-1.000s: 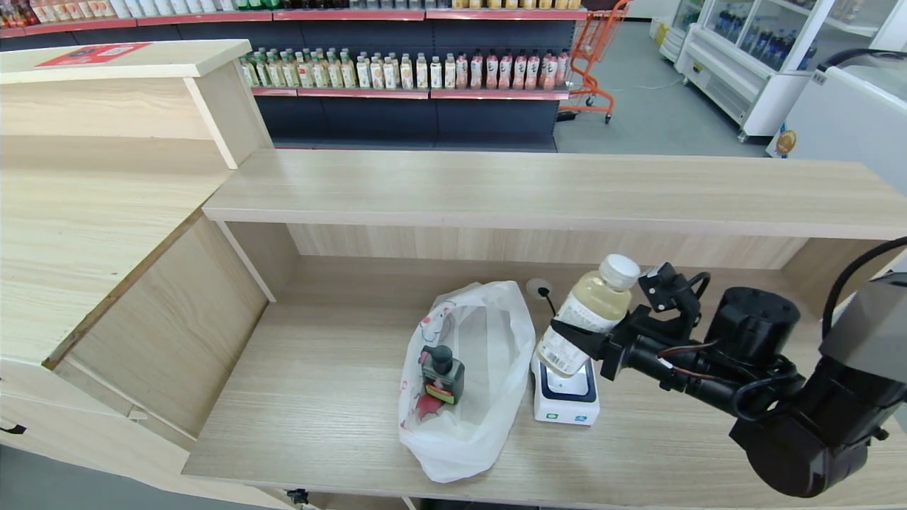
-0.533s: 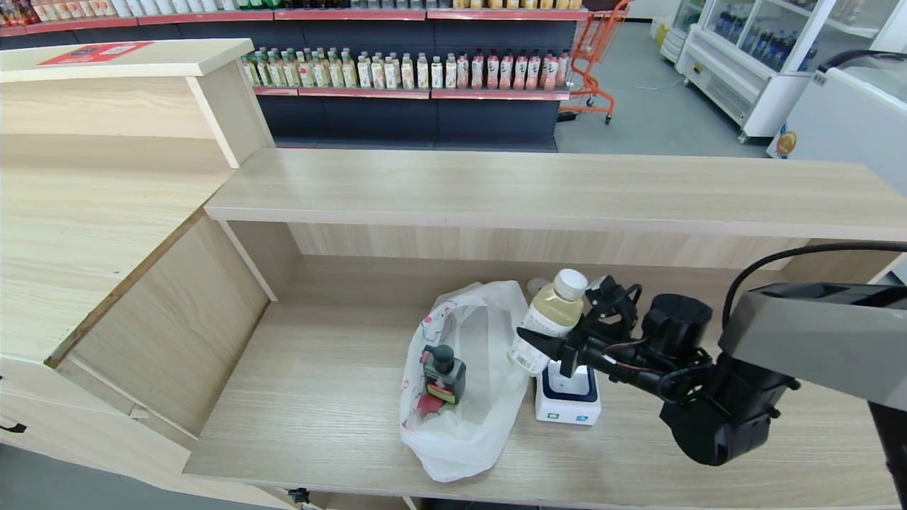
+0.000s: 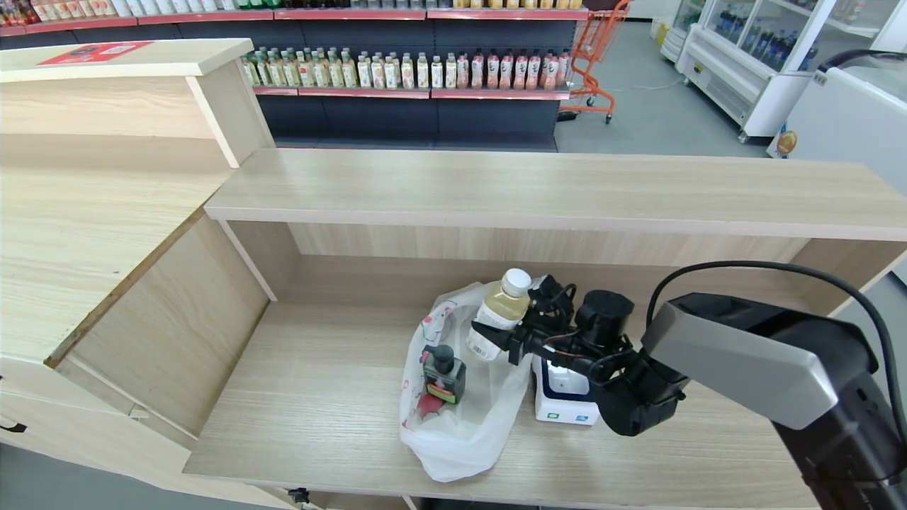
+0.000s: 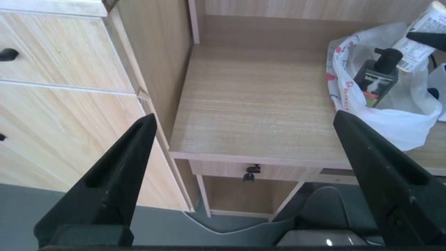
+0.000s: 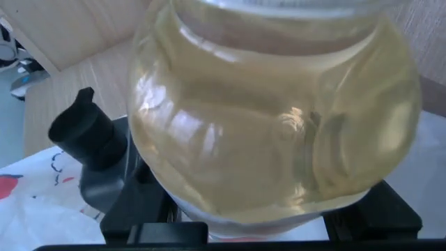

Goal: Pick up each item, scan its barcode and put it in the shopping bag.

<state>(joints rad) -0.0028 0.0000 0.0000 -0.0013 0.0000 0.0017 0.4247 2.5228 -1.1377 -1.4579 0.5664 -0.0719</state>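
My right gripper (image 3: 504, 331) is shut on a bottle of pale yellow drink (image 3: 497, 314) with a white cap, holding it tilted above the open mouth of the white plastic shopping bag (image 3: 460, 432). A dark pump bottle (image 3: 443, 373) lies inside the bag. The white and blue barcode scanner (image 3: 564, 397) stands on the lower counter just right of the bag, partly behind my arm. In the right wrist view the drink bottle (image 5: 279, 132) is close up, with the pump bottle (image 5: 90, 136) to the left of it. My left gripper (image 4: 251, 181) is open, off the counter's front left, away from the bag (image 4: 411, 118).
The raised customer ledge (image 3: 553, 191) overhangs the back of the lower counter (image 3: 319, 397). A wooden side wall (image 3: 177, 319) bounds the left. Drawers (image 4: 63, 90) sit left of the counter. Shelves of bottles and an orange cart (image 3: 595, 49) stand in the shop behind.
My right arm has carried the drink bottle leftward from over the scanner to over the bag's mouth. The bag, the pump bottle and the scanner stay in place.
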